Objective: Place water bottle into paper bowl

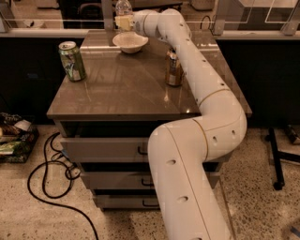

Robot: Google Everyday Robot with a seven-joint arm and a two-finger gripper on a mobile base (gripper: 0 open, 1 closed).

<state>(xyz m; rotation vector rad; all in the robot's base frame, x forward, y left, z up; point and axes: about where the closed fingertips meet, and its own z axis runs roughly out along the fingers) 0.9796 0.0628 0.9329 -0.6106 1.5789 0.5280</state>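
Camera view, single frame.

- Arm (pixel 201 93): white and jointed. It rises from the lower foreground, bends at the table's right edge and reaches across to the far left part of the top.
- Gripper (pixel 124 22): at the far edge of the table, just behind and slightly above the back rim of the paper bowl. Jaws are closed around the lower body of the water bottle.
- Water bottle (pixel 123 7): clear and upright, held in the jaws. Only its upper part shows above the gripper, reaching to the top edge of the frame. Its base is hidden, so I cannot tell whether it touches the table. It is behind the bowl, not inside it.
- Paper bowl (pixel 130 42): off-white and shallow, sitting on the table near the far edge, just in front of the gripper. Nothing is visible inside it.
- Green can (pixel 72 61): upright near the table's left edge, well apart from the bowl.
- Gold can (pixel 174 69): upright right of centre, close beside the arm, which partly covers it.
- Table (pixel 122 89): brown glossy top with a stack of grey drawers (pixel 108 150) below.
- Floor: speckled, with a black cable (pixel 44 183) looping at the left of the drawers.
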